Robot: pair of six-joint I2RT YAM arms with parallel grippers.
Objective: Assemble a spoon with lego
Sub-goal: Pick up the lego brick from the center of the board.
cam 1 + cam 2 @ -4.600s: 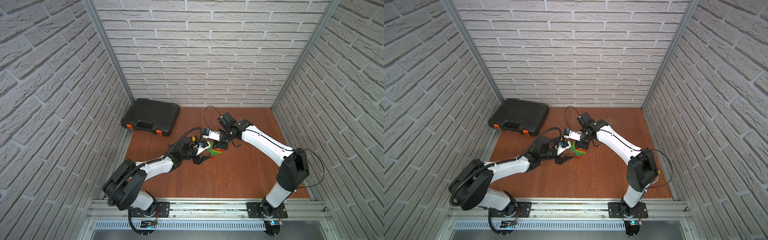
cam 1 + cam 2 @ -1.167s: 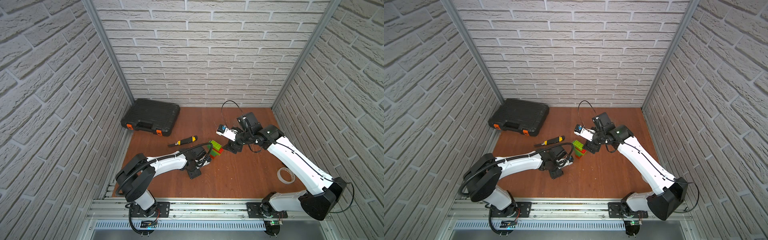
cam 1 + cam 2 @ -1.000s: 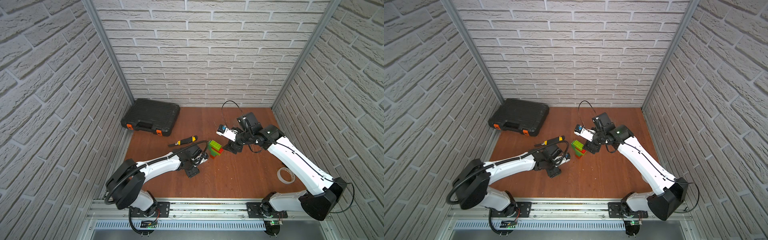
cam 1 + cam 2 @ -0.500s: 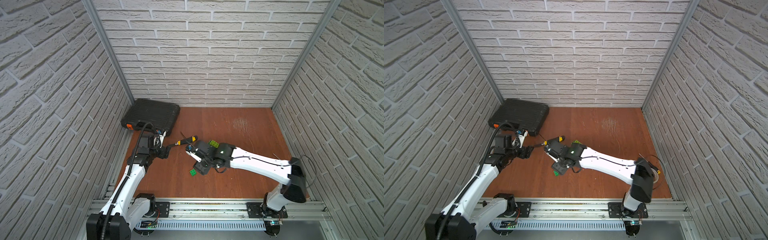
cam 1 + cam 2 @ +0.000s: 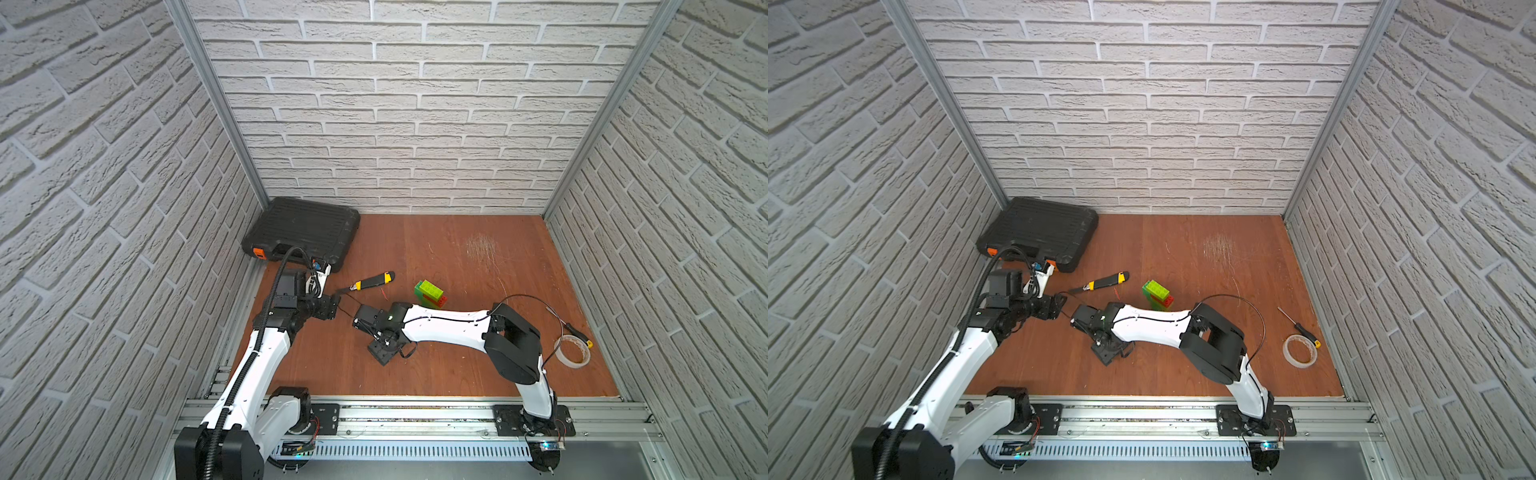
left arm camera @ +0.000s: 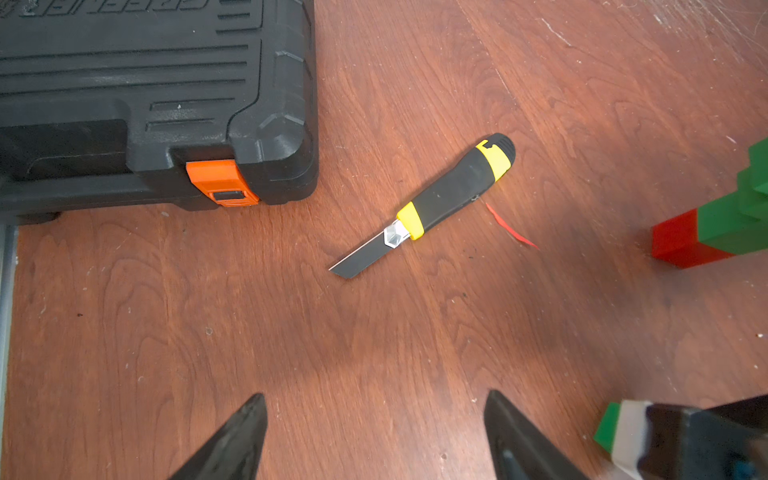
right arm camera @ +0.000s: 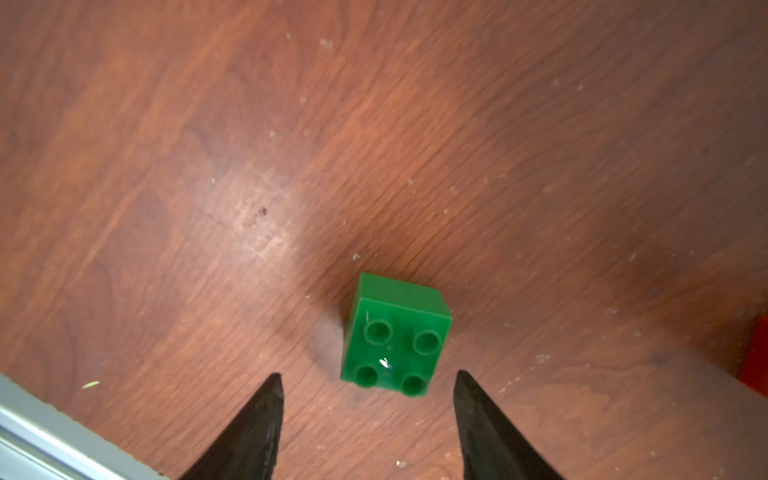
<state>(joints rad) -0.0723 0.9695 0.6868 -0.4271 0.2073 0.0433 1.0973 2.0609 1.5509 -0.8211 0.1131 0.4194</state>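
In both top views, your half-built spoon (image 5: pixel 430 293) (image 5: pixel 1158 296) stands upright near the middle of the table (image 5: pixel 457 249). It has lime on top and red at its foot, and the wood behind it is bare up to the back wall. The utility knife (image 5: pixel 372 281) lies just to its left, and the black case (image 5: pixel 303 230) fills the far left corner. Your right arm (image 5: pixel 444 328) reaches across in front of the spoon. Your left arm (image 5: pixel 266 357) runs along the left edge. A tape roll (image 5: pixel 572 351) and a screwdriver (image 5: pixel 571 330) sit close to the right edge.

In the left wrist view, your left fingers (image 6: pixel 239 436) are spread wide over bare wood with nothing between them. The knife lies ahead with its blade out, near the case's corner and its orange latch (image 6: pixel 220 183).

In the right wrist view, your right fingers (image 7: pixel 253 428) stand apart and grip nothing. The green brick (image 7: pixel 395 336) sits studs up on the table. Its near edge is just inside the gap and touches neither finger, and there is clear wood on both sides. The metal rail (image 7: pixel 41 424) at the table's edge runs close to one finger.
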